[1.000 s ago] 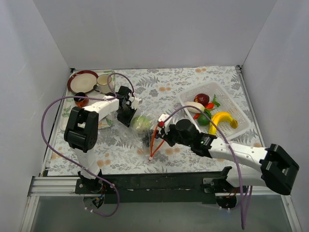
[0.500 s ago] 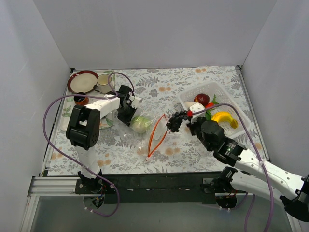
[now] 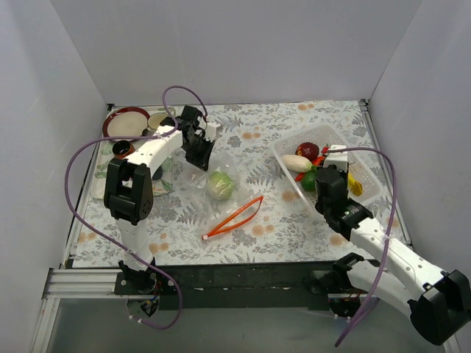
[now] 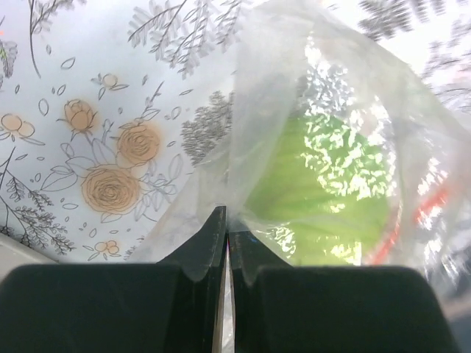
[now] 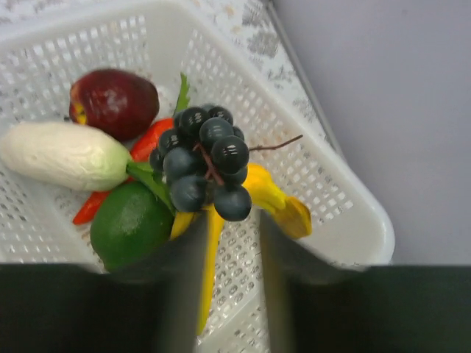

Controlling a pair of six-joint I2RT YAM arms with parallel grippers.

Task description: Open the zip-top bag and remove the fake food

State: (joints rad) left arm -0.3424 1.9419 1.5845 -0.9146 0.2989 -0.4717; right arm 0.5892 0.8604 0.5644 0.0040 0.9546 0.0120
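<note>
While clamped fully shut on a fold of clear film, the left pincer point(image 4: 223, 224) holds the bag point(image 3: 213, 168) by its closed end. Cabbage point(image 4: 316, 187) sits inside, just beyond the fingertips. Zip strip point(image 3: 234, 217) lies on the tabletop point(image 3: 280, 132), parted in a narrow loop.

Right pincer point(image 5: 232, 229): jaws apart, gripping nothing, above the basket point(image 5: 346, 213). Grapes point(image 5: 202, 158) lie just ahead of the fingertips, on the banana point(image 5: 276, 202), beside the lime point(image 5: 129, 220) and apple point(image 5: 114, 101).

Dark grapes point(image 5: 202, 162) lie over banana point(image 5: 266, 193), beside lime point(image 5: 129, 220) and red apple point(image 5: 114, 103) in white basket point(image 5: 346, 220), right gripper point(image 5: 232, 224) fingers spread.
</note>
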